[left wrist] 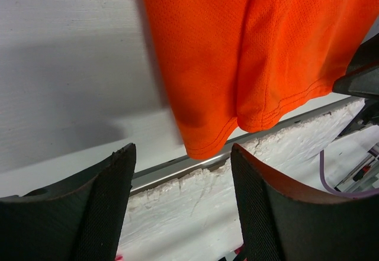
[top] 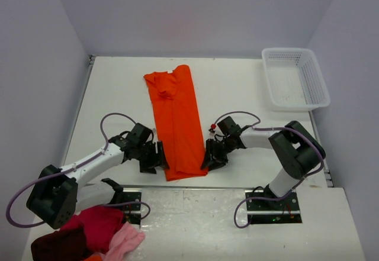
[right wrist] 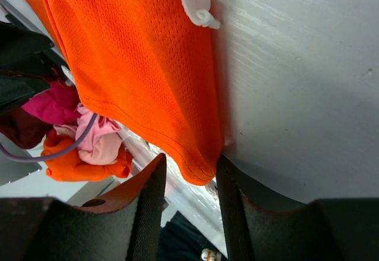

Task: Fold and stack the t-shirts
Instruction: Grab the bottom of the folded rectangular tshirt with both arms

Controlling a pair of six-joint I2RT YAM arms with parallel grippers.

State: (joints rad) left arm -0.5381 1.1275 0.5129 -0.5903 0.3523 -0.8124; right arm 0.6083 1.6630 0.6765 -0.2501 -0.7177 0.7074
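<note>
Pincers first: your left gripper (top: pixel 159 157) stands open, its two dark fingers well apart. Your right gripper (top: pixel 208 154) is parted only narrowly. Neither has cloth clamped between its pads, as far as the views show.

From above, the orange t-shirt (top: pixel 177 125) lies as one long narrow strip down the middle of the white table (top: pixel 118 89), already folded lengthwise. Its collar is at 12 o'clock and its hem at 6 o'clock, by the near edge. The left gripper sits at the strip's 7 o'clock corner and the right gripper at its 5 o'clock corner. That placement suggests you mean to take both hem corners and carry the hem up toward the collar for the next fold.

A white basket (top: pixel 320 83) stands at the table's 2 o'clock. A heap of red, pink and maroon clothes (top: pixel 95 228) lies off the table at 7 o'clock.

Each wrist view adds what the overhead cannot. On the left, the hem corner lies just ahead of the open fingers (left wrist: pixel 109 196), at 12 o'clock from them, reaching the table's near edge. It is not yet between them. On the right, the hem corner sits right at the mouth of the narrow gap, touching one fingertip (right wrist: pixel 228 172). Whether it is inside the pads is hard to tell. Only the overhead shows the strip's full length and the collar end.
</note>
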